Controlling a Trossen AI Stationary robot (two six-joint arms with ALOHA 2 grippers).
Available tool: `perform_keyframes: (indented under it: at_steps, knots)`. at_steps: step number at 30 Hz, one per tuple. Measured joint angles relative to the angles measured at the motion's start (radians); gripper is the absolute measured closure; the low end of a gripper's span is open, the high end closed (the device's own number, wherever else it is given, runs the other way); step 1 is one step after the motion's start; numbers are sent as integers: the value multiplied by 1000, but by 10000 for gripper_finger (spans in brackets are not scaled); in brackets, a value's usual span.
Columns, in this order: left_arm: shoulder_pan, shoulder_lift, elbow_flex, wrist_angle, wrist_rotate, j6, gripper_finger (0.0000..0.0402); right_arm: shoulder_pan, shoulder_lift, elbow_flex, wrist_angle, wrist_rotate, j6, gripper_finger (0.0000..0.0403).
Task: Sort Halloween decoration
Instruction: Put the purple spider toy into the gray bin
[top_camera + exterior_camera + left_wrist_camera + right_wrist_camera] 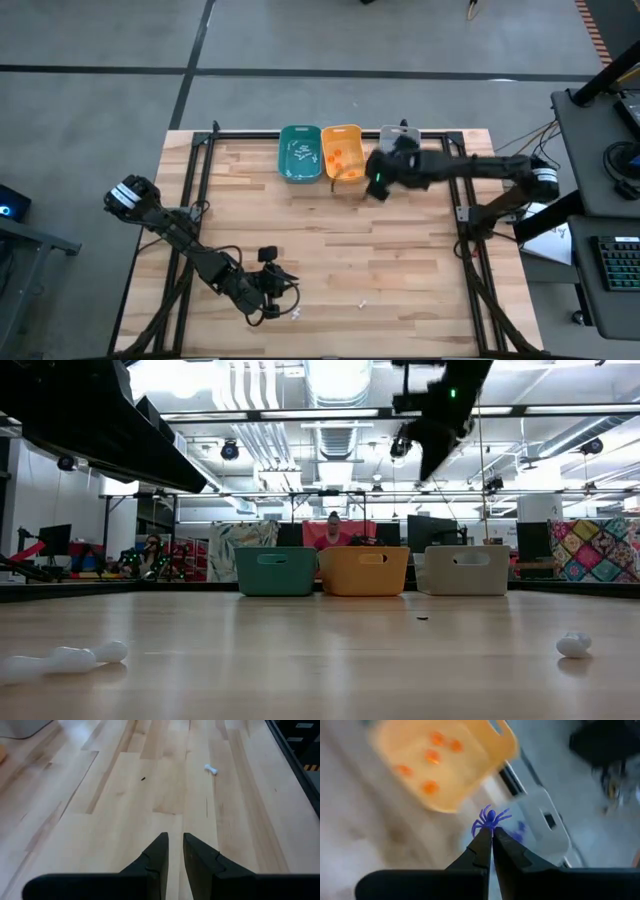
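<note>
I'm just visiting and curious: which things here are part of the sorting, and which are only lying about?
Job:
purple spider, pinched in the right gripper
white bone
orange bits
teal bin, orange bin, grey bin

Lying about:
keyboard
quilt

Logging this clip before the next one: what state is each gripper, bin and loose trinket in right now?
Right gripper: raised beside the bins, shut on the purple spider.
Left gripper: low over the table, nearly closed, empty.
Orange bin: upright, holds orange pieces.
Teal bin: upright, holds small pieces.
Grey bin: upright, contents hidden.
White bone: lying loose on the table.
</note>
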Motion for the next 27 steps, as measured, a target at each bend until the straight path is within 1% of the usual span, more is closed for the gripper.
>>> perform_keyframes:
  at_steps: [3,6,11,14,16,19,27]
  knots:
    - [0,0,0,1,-1,11,361,-153,-30,-32,16,-67,-42,394]
    - [1,0,0,2,-2,21,361,-311,-44,-72,72,-176,-90,394]
    - [2,0,0,2,-45,41,361,-535,-41,-181,276,-410,-137,394]
    - [5,0,0,1,-53,54,361,-627,-32,-250,396,-503,-134,394]
    - [7,0,0,1,-53,64,361,-668,-24,-289,461,-523,-117,394]
    - [17,0,0,2,-53,72,361,-702,-15,-335,525,-525,-99,394]
    - [51,0,0,4,-54,105,361,-707,27,-385,588,-524,-73,392]
